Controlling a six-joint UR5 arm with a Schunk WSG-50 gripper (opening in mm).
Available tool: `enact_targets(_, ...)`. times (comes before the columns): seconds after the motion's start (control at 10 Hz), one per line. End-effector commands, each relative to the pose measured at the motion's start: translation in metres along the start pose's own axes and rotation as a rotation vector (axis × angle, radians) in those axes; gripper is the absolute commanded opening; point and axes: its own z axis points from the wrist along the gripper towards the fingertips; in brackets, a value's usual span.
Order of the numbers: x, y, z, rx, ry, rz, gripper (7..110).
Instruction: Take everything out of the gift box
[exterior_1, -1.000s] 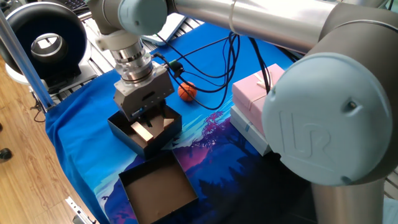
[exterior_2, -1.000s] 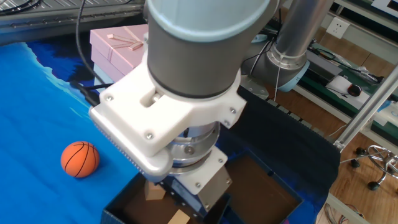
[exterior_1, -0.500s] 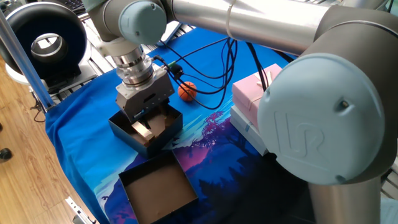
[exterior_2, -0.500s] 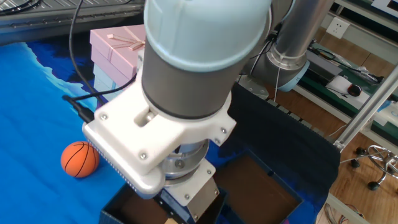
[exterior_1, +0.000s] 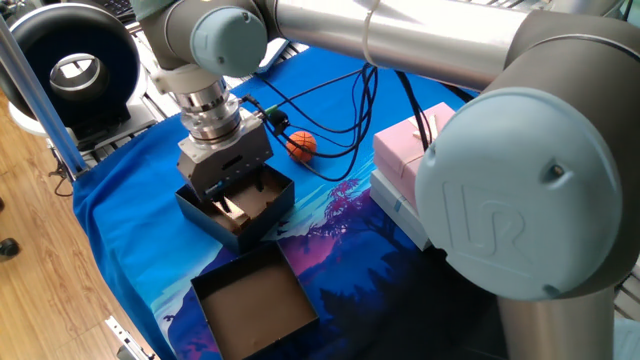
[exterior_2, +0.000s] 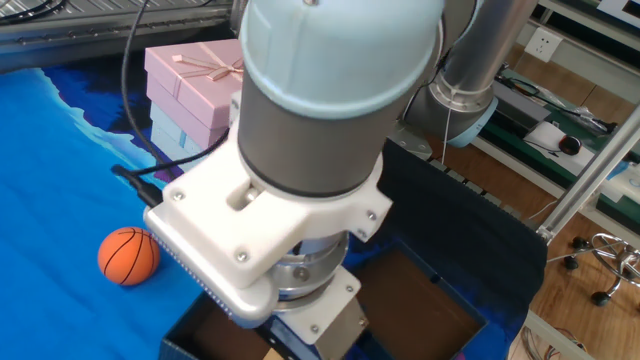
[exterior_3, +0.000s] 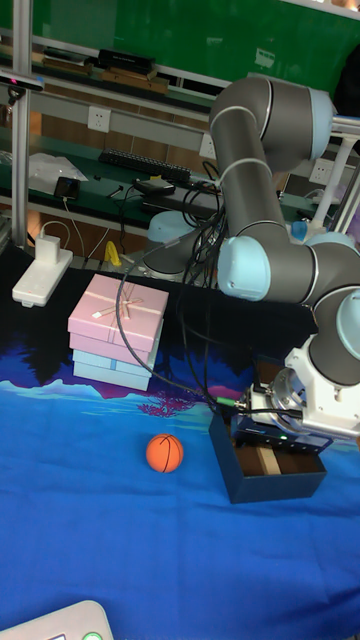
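While the gripper (exterior_1: 232, 196) hangs low inside the box (exterior_1: 236, 208), its jaws reach among the wooden pieces (exterior_1: 234, 209), but I cannot tell whether they are open or closed on anything. A slip is the likely fault: the bar lies flat near a wall, so the jaws may scrape the cardboard or drag the light box across the worktop (exterior_1: 140, 240). The box is square, black-walled, brown-floored. The ball (exterior_1: 302, 145) already lies outside on the blue cloth, well apart from the box
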Motion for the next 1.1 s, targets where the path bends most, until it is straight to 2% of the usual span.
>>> enact_targets(0.0, 0.008, 0.008, -0.011, -0.033, 0.015, 0.006, 66)
enact_targets(0.1, 0.006, -0.006, -0.010, 0.010, 0.014, -0.008, 66)
enact_targets(0.2, 0.004, -0.018, -0.010, 0.050, 0.012, -0.022, 44)
enact_targets(0.3, 0.007, -0.023, -0.010, 0.074, 0.021, -0.020, 44)
enact_targets(0.5, 0.012, -0.026, -0.015, 0.084, 0.029, -0.015, 44)
enact_targets(0.7, 0.008, -0.035, -0.005, 0.097, 0.030, -0.013, 44)
enact_targets(1.0, 0.005, -0.036, 0.001, 0.094, 0.024, -0.014, 44)
